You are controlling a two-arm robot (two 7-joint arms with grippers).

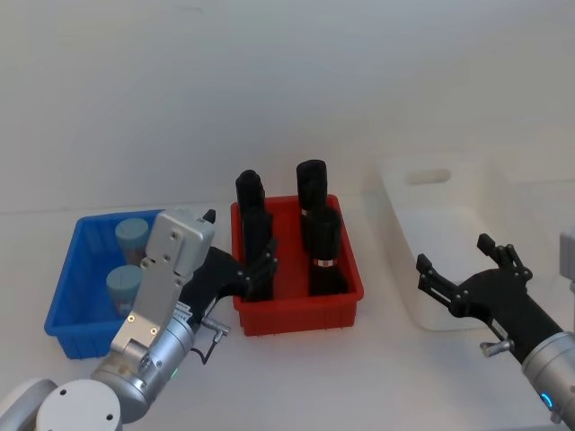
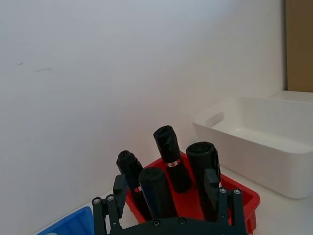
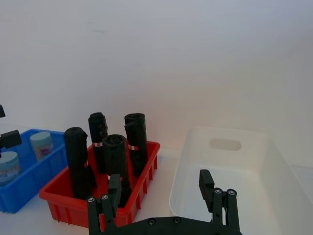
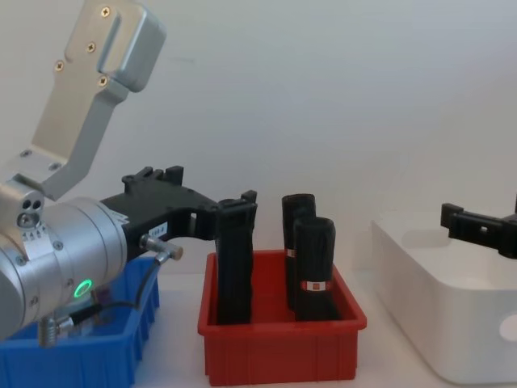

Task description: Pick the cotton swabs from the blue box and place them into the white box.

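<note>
Looks like just the reach stage: the clear grey-lidded cotton swabs jars (image 1: 124,285) sit in the low blue plastic box (image 1: 63,301) on the left, so the left gripper (image 2: 165,182), fingers spread beside the red plastic bin (image 1: 296,314), needs to swing left and down, while the right gripper (image 1: 454,256), also spread, idles near the glossy white plastic box (image 1: 467,166).

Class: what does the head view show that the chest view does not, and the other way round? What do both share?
Head view: two cotton swabs jars standing in the blue box, seen from above. Chest view: heights side-on, with the left claw level with the tops of the black rolls and the right claw just above the white box rim. Both: the red bin, both boxes, and both claws, open.
</note>
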